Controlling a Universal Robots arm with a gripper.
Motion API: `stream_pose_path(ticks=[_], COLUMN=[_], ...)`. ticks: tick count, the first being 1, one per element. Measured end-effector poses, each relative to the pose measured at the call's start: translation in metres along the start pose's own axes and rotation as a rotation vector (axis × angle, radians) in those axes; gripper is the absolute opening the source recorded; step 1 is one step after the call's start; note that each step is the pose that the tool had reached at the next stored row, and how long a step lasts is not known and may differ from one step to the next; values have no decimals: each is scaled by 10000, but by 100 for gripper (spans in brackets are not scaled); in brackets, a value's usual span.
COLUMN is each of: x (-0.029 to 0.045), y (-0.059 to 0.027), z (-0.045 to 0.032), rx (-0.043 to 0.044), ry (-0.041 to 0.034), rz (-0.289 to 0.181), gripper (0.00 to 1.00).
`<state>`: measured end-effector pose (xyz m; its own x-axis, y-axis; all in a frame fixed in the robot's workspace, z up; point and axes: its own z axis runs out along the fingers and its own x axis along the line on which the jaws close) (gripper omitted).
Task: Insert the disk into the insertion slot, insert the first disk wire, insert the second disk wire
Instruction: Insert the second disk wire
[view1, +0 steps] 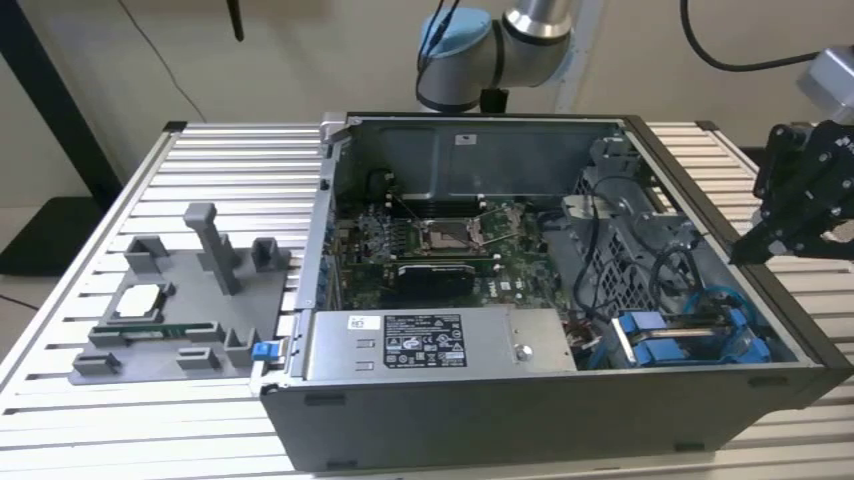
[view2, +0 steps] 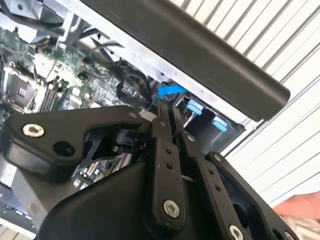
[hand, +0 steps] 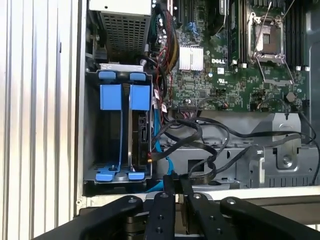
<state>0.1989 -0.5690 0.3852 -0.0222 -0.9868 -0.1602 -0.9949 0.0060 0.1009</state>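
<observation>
**Gripper (hand: 176, 182): mid-task stock-take**

Gripper, first wrist view: fingers drawn together, nothing visibly held, over the case rim (hand: 260, 192).
Insertion slot (hand: 92, 130): blue-railed bay.
Disk (hand: 137, 132): edge-on inside the slot, seated as I judge it.
Black cables (hand: 200, 132): lying beside the bay; whether either is plugged, I cannot tell.

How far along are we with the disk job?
The disk looks seated in the insertion slot, with a blue cable beside it. The gripper is shut on nothing, outside the case. Whether either wire is plugged, I cannot tell.
</observation>
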Motion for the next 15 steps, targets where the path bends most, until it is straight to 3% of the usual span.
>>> stream_pose_path(ticks=[3, 12, 15], x=[3, 24, 35], y=[100, 502, 558], z=[-57, -4, 21], rx=[7, 115, 119], ry=[1, 3, 61], rz=[-1, -18, -13], gripper=[0, 0, 0])
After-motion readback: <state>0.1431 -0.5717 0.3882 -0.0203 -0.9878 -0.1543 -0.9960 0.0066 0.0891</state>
